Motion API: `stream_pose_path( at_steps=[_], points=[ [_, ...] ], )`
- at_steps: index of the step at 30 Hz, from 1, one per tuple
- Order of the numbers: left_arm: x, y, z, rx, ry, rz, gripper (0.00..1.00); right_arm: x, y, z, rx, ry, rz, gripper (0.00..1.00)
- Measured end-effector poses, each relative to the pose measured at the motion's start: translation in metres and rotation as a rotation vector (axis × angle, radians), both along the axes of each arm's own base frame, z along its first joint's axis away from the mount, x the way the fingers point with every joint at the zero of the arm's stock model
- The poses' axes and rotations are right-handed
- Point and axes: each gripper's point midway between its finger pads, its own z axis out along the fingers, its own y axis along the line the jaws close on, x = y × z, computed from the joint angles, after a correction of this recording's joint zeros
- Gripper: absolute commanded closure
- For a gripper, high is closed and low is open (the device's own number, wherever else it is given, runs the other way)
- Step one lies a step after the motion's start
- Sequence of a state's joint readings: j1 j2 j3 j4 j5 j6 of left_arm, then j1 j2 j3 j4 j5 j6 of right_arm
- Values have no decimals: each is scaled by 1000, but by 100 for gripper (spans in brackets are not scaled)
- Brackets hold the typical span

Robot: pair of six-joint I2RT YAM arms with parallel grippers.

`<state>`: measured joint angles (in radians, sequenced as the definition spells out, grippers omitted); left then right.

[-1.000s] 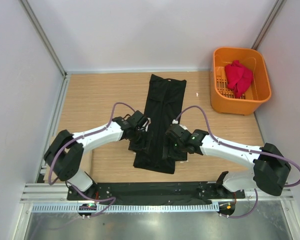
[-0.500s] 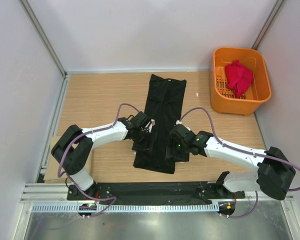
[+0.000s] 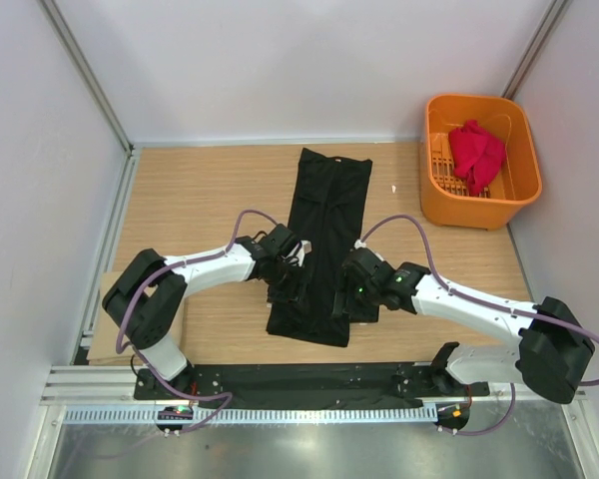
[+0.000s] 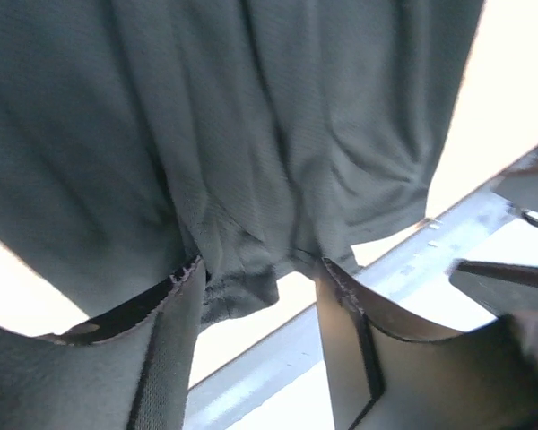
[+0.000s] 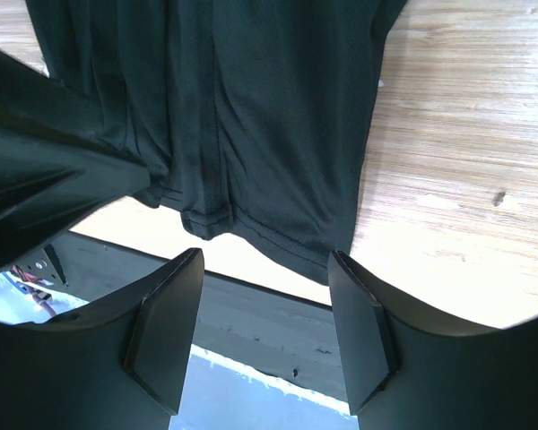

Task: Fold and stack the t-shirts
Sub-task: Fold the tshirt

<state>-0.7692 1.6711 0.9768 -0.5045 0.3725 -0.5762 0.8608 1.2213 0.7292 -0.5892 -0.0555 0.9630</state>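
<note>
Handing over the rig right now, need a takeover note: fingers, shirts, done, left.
Left gripper: open, fingers at the near hem of the black t-shirt, nothing gripped.
Right gripper: open, at the same hem's other side.
Black t-shirt: on the table, folded lengthwise into a narrow strip.
Red t-shirt: crumpled in the orange basket.
Done: black's lengthwise folds.
Left: fold black across; fetch, fold and stack red.

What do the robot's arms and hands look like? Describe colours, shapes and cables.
The left arm and right arm have white shells, black joints and bases, each with a looping mauve cable. The left hand and right hand are black, each with two flat tapered fingers.
</note>
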Motion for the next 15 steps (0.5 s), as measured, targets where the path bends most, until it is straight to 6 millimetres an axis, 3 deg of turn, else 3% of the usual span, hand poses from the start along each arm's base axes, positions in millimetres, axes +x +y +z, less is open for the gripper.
stream_pose_path(
  at_steps=[4,11,15],
  points=[
    [-10,-15,12,-83,72,8,36,0,-3,-1,-1,2,-10,37],
    [-42,-62,69,-358,209,-44,34,10,-16,2,30,4,-74,37],
    [-46,-64,90,-418,209,-58,34,18,-22,1,40,12,-104,37]
  ],
)
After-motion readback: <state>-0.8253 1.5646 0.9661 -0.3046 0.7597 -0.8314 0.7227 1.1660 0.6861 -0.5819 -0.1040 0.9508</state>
